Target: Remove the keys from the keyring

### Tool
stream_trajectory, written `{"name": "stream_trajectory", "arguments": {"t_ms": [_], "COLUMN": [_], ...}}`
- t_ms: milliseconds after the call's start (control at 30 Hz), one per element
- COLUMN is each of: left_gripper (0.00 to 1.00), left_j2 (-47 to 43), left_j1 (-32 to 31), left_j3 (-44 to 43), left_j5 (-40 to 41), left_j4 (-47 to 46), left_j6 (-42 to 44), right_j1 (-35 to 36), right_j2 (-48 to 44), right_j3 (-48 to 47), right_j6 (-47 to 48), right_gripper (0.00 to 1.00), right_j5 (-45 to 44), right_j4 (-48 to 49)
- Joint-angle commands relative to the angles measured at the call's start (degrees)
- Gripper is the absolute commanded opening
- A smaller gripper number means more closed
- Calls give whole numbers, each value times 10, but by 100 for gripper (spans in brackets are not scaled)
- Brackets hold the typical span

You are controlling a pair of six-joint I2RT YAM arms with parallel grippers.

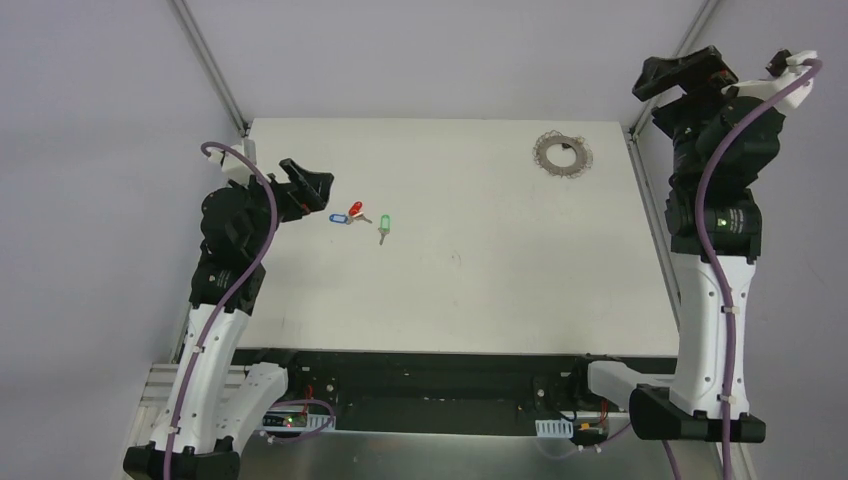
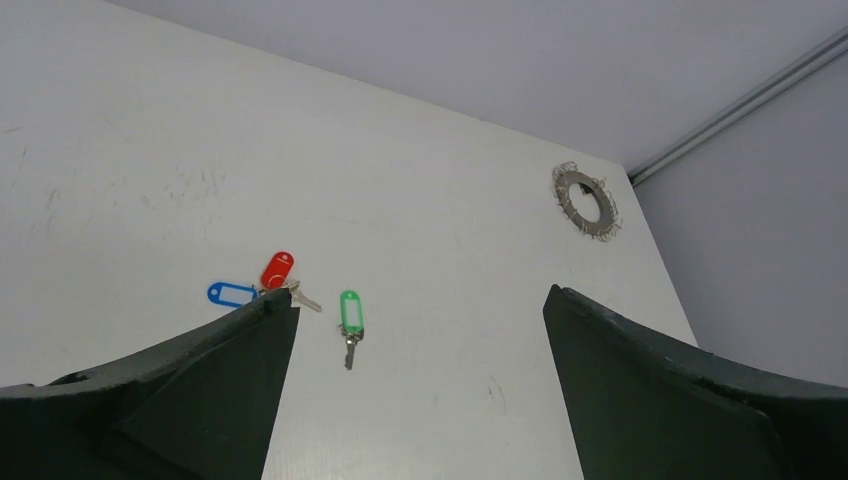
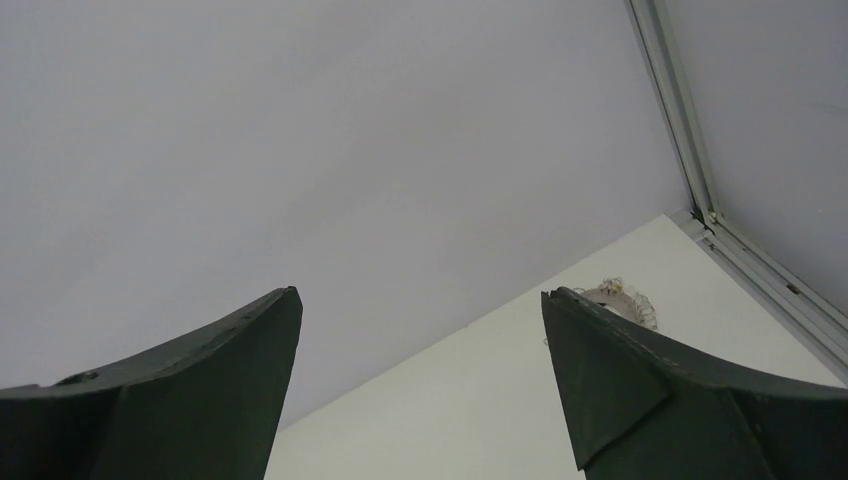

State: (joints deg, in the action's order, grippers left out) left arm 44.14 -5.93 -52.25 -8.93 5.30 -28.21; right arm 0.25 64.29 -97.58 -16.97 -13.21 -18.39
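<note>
Looking down, I see the keys [image 1: 354,211] loose near my left fingers [image 2: 200,400]; the keyring [image 1: 546,155] lies far off, nearer my right fingers [image 3: 650,390]. Both pairs are open, empty.

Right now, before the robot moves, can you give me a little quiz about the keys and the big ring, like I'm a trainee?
1. Fill the gap: the keyring lies near the far ____ corner of the table.
2. Three tagged keys lie on the table. Which tag lies apart from the other two? A red, B blue, C green.
3. True or false: the keys hang on the keyring.

Key:
1. right
2. C, the green tag
3. false; they lie on the table far from it.
</note>
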Motion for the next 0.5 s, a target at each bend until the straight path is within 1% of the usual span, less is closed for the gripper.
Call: {"name": "stream_trajectory", "arguments": {"t_ms": [0,300,467], "left_gripper": [99,99,99], "left_j2": [-7,11,46], "left_j1": [3,3,3], "left_j3": [4,7,3], "left_j5": [-18,-29,-75], "left_j4": [-31,-32,-34], "left_j6": [20,22,3], "right_j1": [1,1,0], "right_j2": [6,-5,20], "right_j3": [9,29,47], "right_j6": [13,12,1], "right_gripper": [99,99,99], "right_j5": [5,8,15], "right_j4": [5,8,7]}}
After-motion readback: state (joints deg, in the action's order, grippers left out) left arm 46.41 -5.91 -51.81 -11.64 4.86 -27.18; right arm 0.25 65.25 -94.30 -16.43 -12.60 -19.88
